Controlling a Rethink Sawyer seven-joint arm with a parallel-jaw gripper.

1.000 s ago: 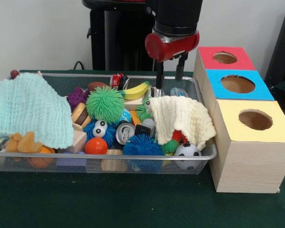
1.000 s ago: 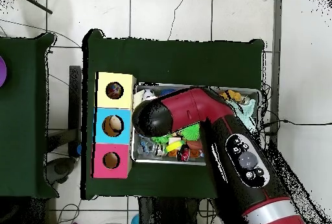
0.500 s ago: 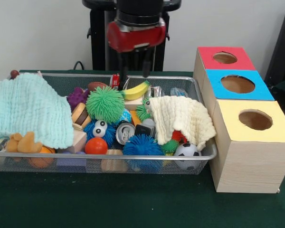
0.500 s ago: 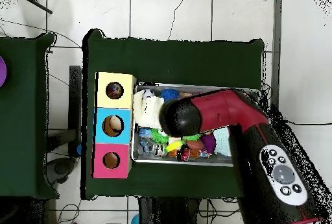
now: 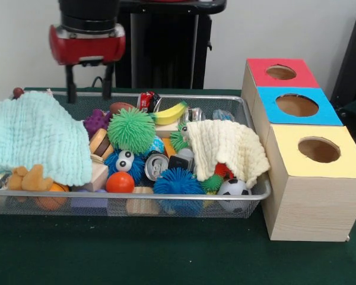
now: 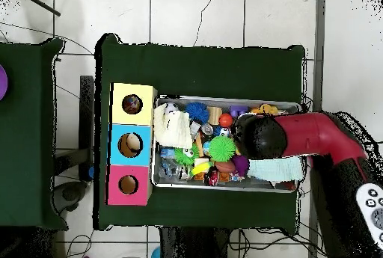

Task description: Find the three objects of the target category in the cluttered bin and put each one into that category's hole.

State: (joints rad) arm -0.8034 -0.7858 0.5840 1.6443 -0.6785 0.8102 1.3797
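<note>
My gripper (image 5: 89,90) hangs open and empty over the back left of the wire bin (image 5: 225,97), just above the mint cloth (image 5: 38,136). In the overhead view the arm reaches in from the right, its head (image 6: 258,137) above the bin beside the mint cloth (image 6: 275,170). The bin holds a green spiky ball (image 5: 131,129), a blue spiky ball (image 5: 178,181), a banana (image 5: 171,113), a can (image 5: 156,165), an orange ball (image 5: 120,182) and a soccer ball (image 5: 234,187). A cream cloth (image 5: 226,147) covers the right part. The red hole (image 5: 281,72), blue hole (image 5: 296,105) and yellow hole (image 5: 318,149) sit in the boxes on the right.
A blue toy with googly eyes (image 5: 125,160), a purple toy (image 5: 97,122) and an orange plush (image 5: 28,178) lie among the clutter. The wooden boxes (image 5: 308,202) stand against the bin's right end. In the overhead view, items show inside the yellow hole (image 6: 132,104) and blue hole (image 6: 129,144).
The arm has swept from above the cream cloth near the boxes across the bin's back to its left end. Nothing in the bin has moved.
</note>
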